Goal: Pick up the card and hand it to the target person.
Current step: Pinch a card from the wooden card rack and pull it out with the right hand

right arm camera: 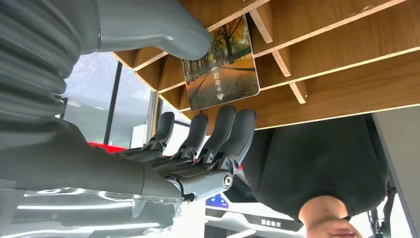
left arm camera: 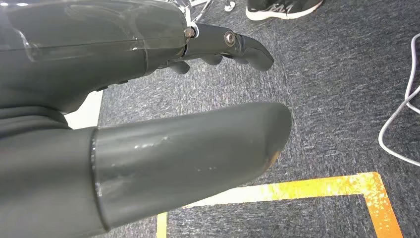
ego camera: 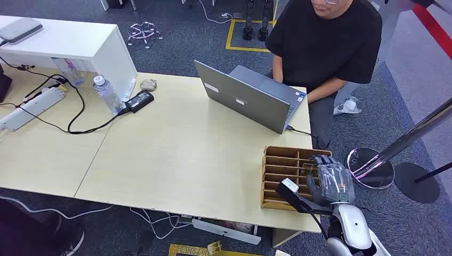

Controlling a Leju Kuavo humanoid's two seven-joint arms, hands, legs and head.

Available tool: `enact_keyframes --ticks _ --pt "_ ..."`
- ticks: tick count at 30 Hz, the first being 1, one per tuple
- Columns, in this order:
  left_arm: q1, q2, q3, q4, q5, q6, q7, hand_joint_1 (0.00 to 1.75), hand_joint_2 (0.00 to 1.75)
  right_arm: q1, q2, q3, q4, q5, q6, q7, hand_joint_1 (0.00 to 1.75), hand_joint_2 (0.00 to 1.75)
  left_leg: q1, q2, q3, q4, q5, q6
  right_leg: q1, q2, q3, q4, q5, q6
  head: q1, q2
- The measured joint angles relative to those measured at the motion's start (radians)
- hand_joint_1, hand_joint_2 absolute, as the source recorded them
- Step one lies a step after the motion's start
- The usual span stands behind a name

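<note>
The card (right arm camera: pixel 220 64), printed with an autumn tree scene, stands in a slot of the wooden organiser (ego camera: pixel 282 160) at the table's front right corner. My right hand (ego camera: pixel 331 181) hovers over the organiser's right side. In the right wrist view the thumb (right arm camera: pixel 168 29) lies on one side of the card and the fingers (right arm camera: pixel 223 129) on the other, with the card's face showing between them and no firm grip visible. The target person (ego camera: pixel 325 42), in a black shirt, sits behind the table at a grey laptop (ego camera: pixel 250 98). My left hand (left arm camera: pixel 148 99) hangs over the carpet, fingers apart, holding nothing.
A water bottle (ego camera: pixel 106 93), a black adapter (ego camera: pixel 139 100) and a power strip (ego camera: pixel 32 106) with cables lie on the left part of the table, beside a white shelf (ego camera: pixel 69 40). A stanchion base (ego camera: pixel 370 168) stands on the floor to the right.
</note>
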Motion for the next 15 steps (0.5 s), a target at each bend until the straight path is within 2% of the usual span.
enact_keyframes --ticks 15 --pt "0.0 0.0 0.0 0.0 0.0 0.0 0.0 0.0 0.0 -0.001 0.0 0.011 0.0 0.019 0.01 0.002 0.84 1.75 0.0 0.0 0.0 0.0 0.0 0.0 0.0 0.0 0.0 0.0 0.0 0.0 0.0 0.0"
